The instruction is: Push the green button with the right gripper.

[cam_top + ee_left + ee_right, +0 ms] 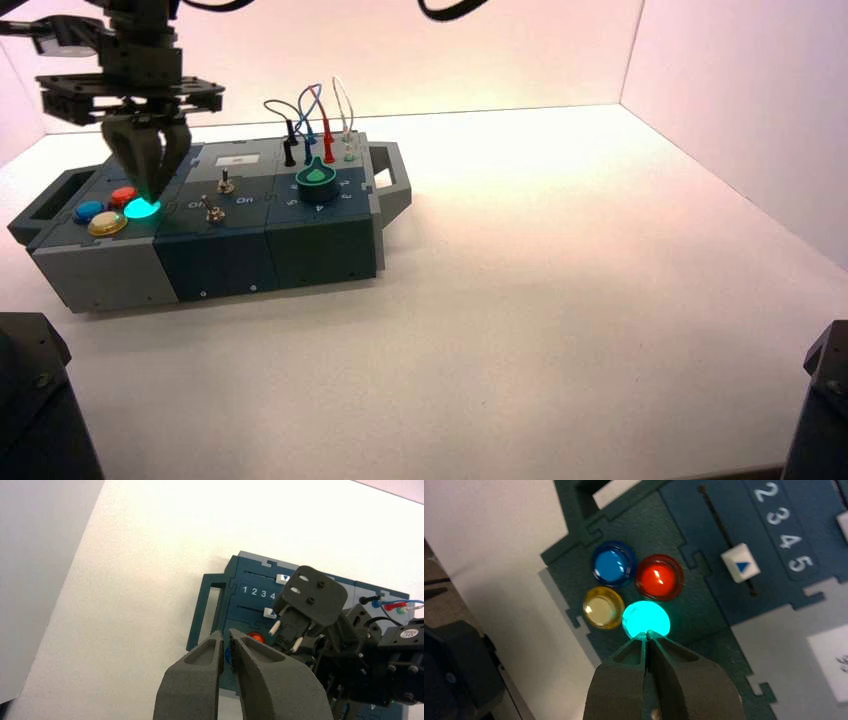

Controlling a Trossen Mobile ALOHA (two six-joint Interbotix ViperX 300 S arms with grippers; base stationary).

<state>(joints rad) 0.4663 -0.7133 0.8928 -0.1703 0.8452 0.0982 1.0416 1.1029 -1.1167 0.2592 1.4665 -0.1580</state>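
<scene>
In the high view, the right gripper [150,202] is at the box's [215,260] left part, pointing down, and its tips are right at the green button [142,208], which is shining bright cyan. To the left of these tips are the red button [123,196] and the blue button [89,211]; the yellow button [107,223] is to the left and nearer to the camera. On the gripper's right side stand two metal switches [220,199], and farther right the green knob [317,180]. In the left wrist view, the left gripper [226,634] waits above the box's end with the handle [200,612], released just a little, a narrow gap between its fingers, holding nothing. In the right wrist view, the right gripper is clenched with nothing inside, its tips overlapping the glowing button's edge; how deep the button is pressed, I cannot tell.
</scene>
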